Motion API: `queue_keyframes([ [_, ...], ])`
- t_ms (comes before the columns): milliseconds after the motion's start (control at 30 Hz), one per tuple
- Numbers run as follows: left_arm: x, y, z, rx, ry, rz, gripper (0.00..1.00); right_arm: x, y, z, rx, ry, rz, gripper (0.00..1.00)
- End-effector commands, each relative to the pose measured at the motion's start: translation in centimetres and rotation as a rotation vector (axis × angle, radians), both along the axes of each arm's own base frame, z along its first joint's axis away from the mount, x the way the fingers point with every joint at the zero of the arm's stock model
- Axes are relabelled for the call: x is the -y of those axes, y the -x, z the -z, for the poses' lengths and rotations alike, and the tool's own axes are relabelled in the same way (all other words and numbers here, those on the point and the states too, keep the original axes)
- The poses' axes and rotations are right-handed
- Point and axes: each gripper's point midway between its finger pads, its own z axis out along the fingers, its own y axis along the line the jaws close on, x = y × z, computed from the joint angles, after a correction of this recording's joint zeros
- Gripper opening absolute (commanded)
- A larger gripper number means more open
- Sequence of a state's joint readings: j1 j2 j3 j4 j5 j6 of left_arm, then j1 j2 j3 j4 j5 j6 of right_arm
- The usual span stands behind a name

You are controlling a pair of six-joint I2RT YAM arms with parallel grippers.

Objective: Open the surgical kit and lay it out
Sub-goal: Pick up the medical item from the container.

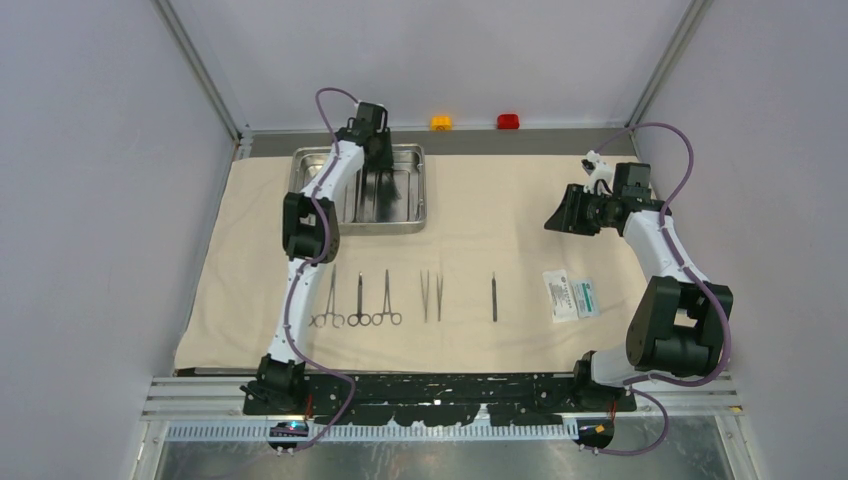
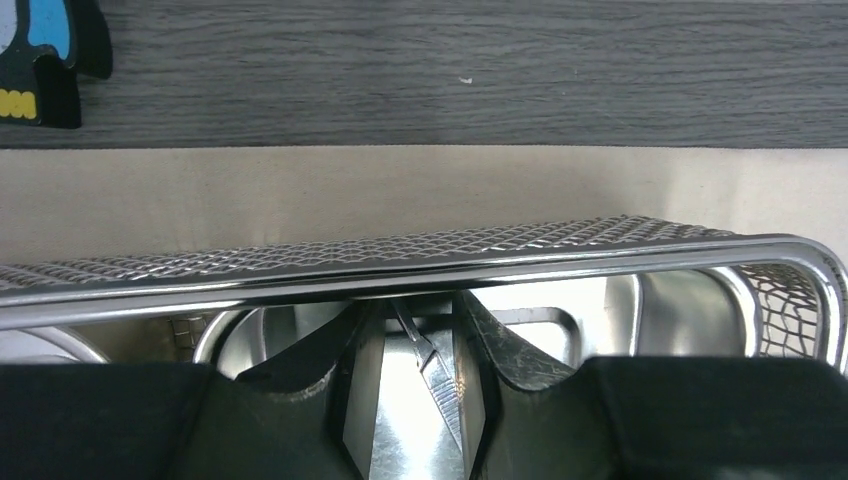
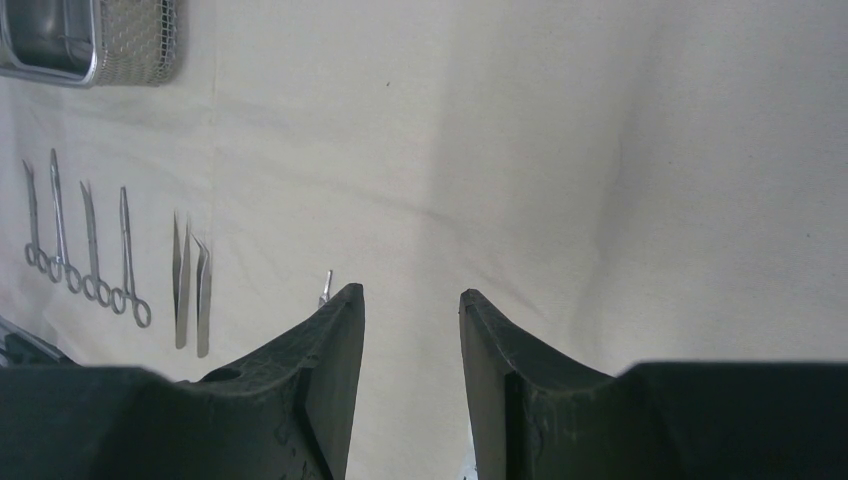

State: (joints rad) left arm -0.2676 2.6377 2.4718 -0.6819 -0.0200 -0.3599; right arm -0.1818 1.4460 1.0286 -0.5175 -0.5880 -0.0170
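Note:
The beige cloth (image 1: 520, 230) lies spread flat. The steel tray (image 1: 403, 190) stands on its far left part. My left gripper (image 1: 378, 165) reaches down inside the tray (image 2: 520, 258). The left gripper (image 2: 412, 305) is open, with a thin ribbed steel tool (image 2: 440, 370) on the tray floor between the jaws, against the right finger. In a row near the front lie four ring-handled instruments (image 1: 358, 300), tweezers (image 1: 431, 295), a thin straight tool (image 1: 494, 297) and a white-and-green packet (image 1: 571, 296). My right gripper (image 1: 568, 214) hovers open above bare cloth (image 3: 560, 150), its jaws (image 3: 411, 293) empty.
A mesh insert (image 2: 420, 248) lines the tray's far rim. Beyond the cloth runs dark wood table (image 2: 450, 70) with a black-and-blue block (image 2: 45, 60). An orange button (image 1: 441, 122) and a red button (image 1: 508, 121) sit at the back edge. Grey walls close both sides.

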Motion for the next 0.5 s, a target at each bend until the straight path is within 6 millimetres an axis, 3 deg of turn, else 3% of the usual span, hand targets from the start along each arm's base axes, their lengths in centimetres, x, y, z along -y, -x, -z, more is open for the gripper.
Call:
queue_keyframes([
  [0,0.9,-1.6,-0.8,0.056,0.054,0.024,0.32,0.6,-0.8,-2.1,0.072,0.025,0.009,0.45],
  [467,1.5,-0.8,1.0,0.01,0.05,0.024,0.22,0.8,-0.9,-1.7,0.061,0.025,0.014,0.46],
])
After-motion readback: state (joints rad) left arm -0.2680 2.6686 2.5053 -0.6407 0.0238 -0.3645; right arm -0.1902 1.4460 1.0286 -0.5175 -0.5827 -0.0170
